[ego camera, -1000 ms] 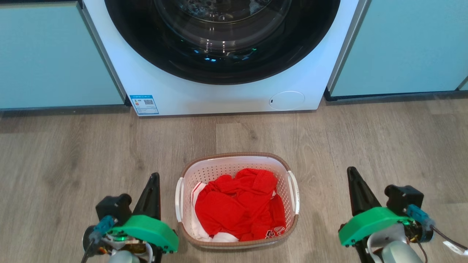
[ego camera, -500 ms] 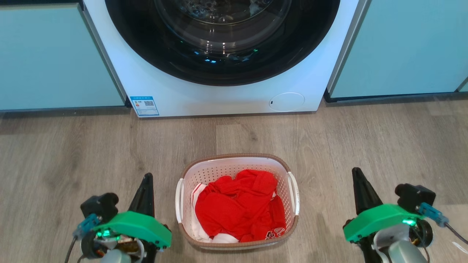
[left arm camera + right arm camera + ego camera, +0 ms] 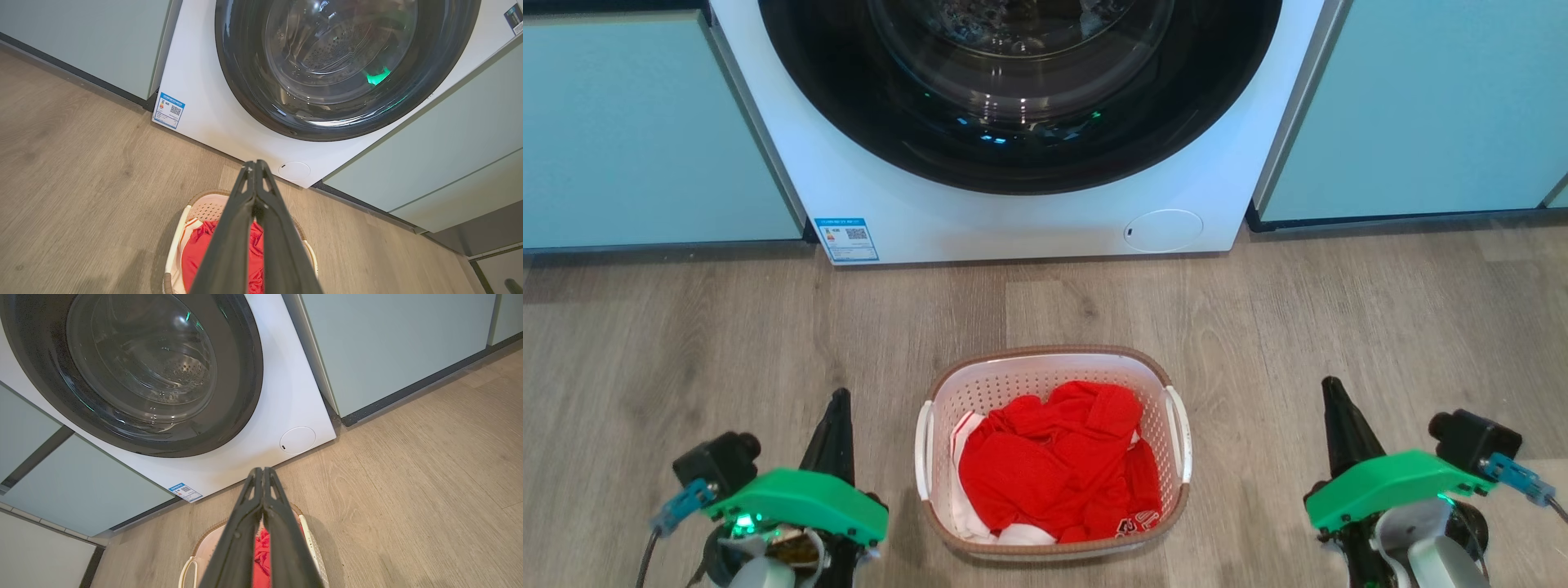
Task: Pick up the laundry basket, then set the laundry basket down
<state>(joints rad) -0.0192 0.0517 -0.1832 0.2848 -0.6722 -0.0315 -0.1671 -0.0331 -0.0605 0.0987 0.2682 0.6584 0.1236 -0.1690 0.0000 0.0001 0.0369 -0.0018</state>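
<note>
The laundry basket (image 3: 1045,377), white perforated plastic with a brown rim and white side handles, stands on the wood floor before the washer and holds red clothing (image 3: 1054,465). My left gripper (image 3: 839,396) is shut, empty, a hand's width left of the basket's left handle (image 3: 922,451). My right gripper (image 3: 1331,384) is shut and empty, farther off to the right of the right handle (image 3: 1180,433). In the left wrist view the shut left gripper (image 3: 255,163) crosses over the basket (image 3: 206,206). The right wrist view has the right gripper (image 3: 260,470) shut above the basket (image 3: 309,537).
A white front-loading washer (image 3: 1013,220) with a dark round door stands straight ahead. Pale teal cabinets (image 3: 645,122) flank it on both sides. Bare wood floor (image 3: 686,343) lies around the basket.
Both grippers have drawn outward and slightly down from the basket, the left leftward, the right rightward. The basket has stayed put; the view has shifted a little.
</note>
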